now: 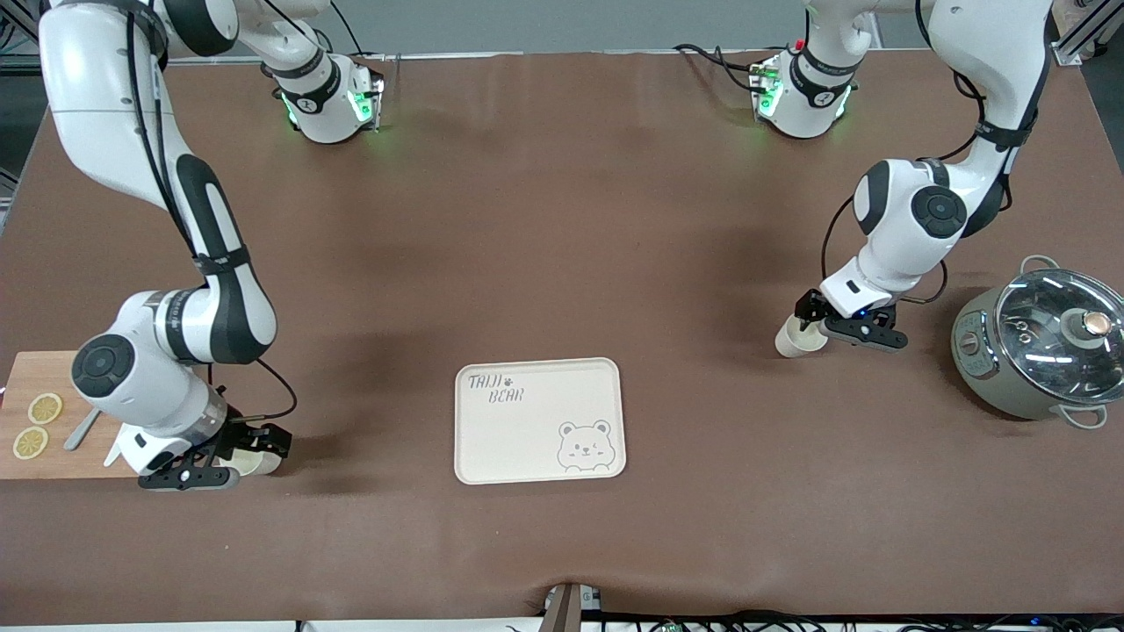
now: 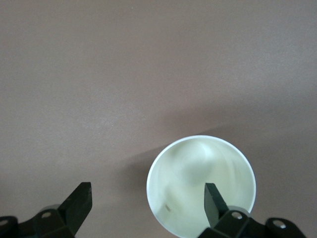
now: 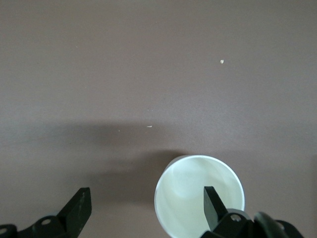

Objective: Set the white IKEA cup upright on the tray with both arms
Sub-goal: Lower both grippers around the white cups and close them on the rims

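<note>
Two white cups stand mouth-up on the brown table. One cup (image 1: pixel 793 342) (image 2: pixel 200 183) is at the left arm's end, under my left gripper (image 1: pixel 830 329) (image 2: pixel 147 191). That gripper is open, with one finger (image 2: pixel 214 198) over the cup's mouth and the other outside its wall. The other cup (image 1: pixel 261 463) (image 3: pixel 198 196) is at the right arm's end, under my open right gripper (image 1: pixel 230 458) (image 3: pixel 146 193), which straddles its wall in the same way. The cream tray (image 1: pixel 492 439) lies between them with nothing on it.
A grey pot with a glass lid (image 1: pixel 1045 342) stands at the left arm's end, beside the left gripper. A wooden cutting board (image 1: pixel 26 373) with two lemon slices (image 1: pixel 44 408) and two utensils lies beside the right gripper.
</note>
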{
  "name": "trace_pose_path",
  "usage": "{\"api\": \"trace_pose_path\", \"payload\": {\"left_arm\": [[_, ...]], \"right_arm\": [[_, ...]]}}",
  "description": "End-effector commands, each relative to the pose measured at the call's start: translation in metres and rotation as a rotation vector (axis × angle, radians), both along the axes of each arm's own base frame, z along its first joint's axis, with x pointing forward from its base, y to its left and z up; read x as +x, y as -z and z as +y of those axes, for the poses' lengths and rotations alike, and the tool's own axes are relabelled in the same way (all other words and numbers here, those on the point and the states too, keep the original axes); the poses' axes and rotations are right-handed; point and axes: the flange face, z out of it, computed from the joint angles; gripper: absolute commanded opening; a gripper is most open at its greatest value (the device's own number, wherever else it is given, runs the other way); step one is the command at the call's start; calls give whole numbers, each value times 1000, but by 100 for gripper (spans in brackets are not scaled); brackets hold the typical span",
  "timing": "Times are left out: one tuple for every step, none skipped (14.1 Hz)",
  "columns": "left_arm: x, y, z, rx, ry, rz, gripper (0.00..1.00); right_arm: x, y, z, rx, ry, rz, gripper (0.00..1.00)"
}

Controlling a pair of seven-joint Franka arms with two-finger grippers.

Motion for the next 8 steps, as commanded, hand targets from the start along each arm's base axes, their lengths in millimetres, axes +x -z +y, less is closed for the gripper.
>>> {"api": "trace_pose_path", "payload": {"left_arm": [[-4,6,1,-7,17,-9,100],[-4,7,1,-6,23,-10,100],[-4,9,1,-7,23,-6,100],[-4,10,2,-6,24,-6,100],[-3,10,2,-6,29,-8,100],[-4,10,1,-6,31,-8,100],[-4,8,2,-7,23,-10,31],[-2,6,2,-2,46,-16,0]], "right_arm": [[6,12,-1,-7,-13,-21,100],[5,16,-2,-7,-12,-15,100],[5,20,-2,-12,-16,-9,100],[4,25,-5,-14,-14,-3,100],[4,28,-6,-16,-16,2,100],[3,30,-6,-18,-28,5,97],[3,31,-6,-19,-33,7,85],[3,31,-6,-20,-35,8,73]]}}
